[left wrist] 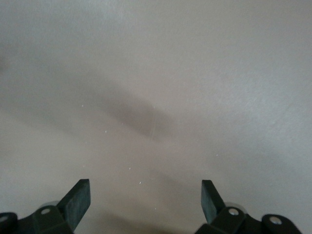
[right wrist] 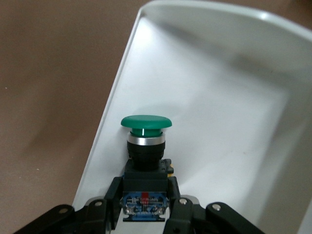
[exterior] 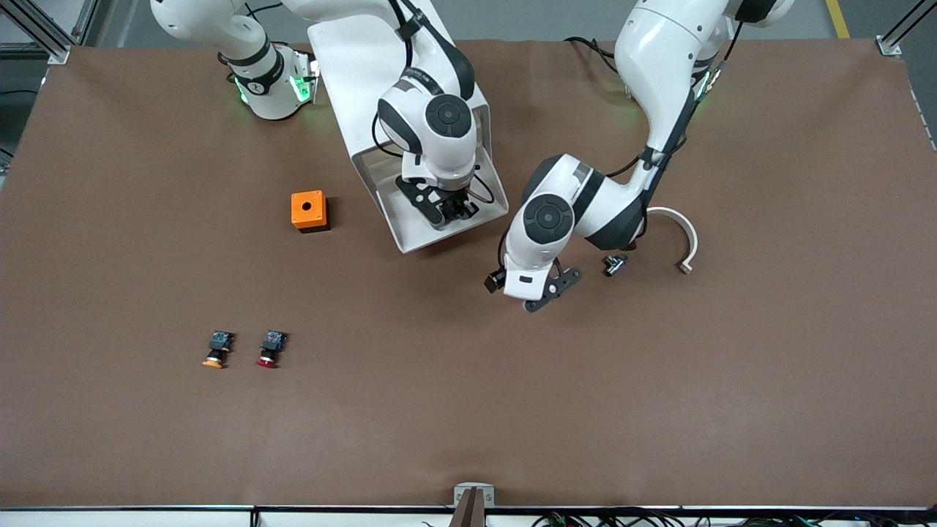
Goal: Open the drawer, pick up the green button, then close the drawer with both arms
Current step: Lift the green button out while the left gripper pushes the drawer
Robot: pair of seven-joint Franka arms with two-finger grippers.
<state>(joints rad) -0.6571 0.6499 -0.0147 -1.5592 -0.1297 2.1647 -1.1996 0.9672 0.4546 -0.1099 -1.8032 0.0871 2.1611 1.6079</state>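
Your brown table (exterior: pixel 468 410) carried the white cabinet (exterior: pixel 366 80), its drawer (exterior: pixel 410 234) pulled open. In that drawer sat the green-capped button (right wrist: pixel 145 146), and your right gripper (exterior: pixel 450 208) had its jaws clamped on the button's black body. Your left gripper (exterior: pixel 545 293) hovered over bare table near the drawer, jaws wide apart, holding nothing. The orange box (exterior: pixel 308 210) stood beside the drawer toward the right arm's end; the red-capped button (exterior: pixel 271 349) and orange-capped button (exterior: pixel 217 349) lay nearer the camera.
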